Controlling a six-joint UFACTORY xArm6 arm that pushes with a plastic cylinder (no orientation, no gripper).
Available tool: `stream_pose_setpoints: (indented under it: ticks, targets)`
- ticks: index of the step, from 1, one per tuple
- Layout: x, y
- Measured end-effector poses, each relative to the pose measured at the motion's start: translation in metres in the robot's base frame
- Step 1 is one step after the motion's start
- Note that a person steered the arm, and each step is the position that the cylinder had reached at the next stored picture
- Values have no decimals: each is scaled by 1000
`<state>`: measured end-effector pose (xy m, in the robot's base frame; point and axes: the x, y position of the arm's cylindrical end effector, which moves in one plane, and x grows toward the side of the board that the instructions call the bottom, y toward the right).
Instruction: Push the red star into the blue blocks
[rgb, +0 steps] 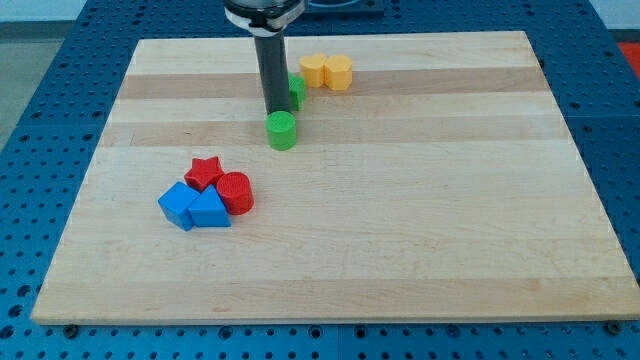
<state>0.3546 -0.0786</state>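
Two blue blocks (195, 209) are sitting on the near left of the desk (450, 230), and the red star (204, 173) is already touching them on their far side, with a red cylinder (236, 192) pressing at their right. My tip (275, 111) is resting well apart, farther off, just behind a green cylinder (282, 130). No gripper is fitted, so nothing is opening or clamping. Judging by looks, the star is light, rigid and slippery, sliding best when pushed on its far edge.

Two red blocks (205, 172) (236, 192), two blue (178, 205) (210, 211), two green (282, 130) (296, 91), two yellow (314, 70) (338, 72).
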Motion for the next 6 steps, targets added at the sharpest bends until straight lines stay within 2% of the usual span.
stream_pose_setpoints:
  ticks: [5,6]
  targets:
    - [0,-64]
    - [19,-72]
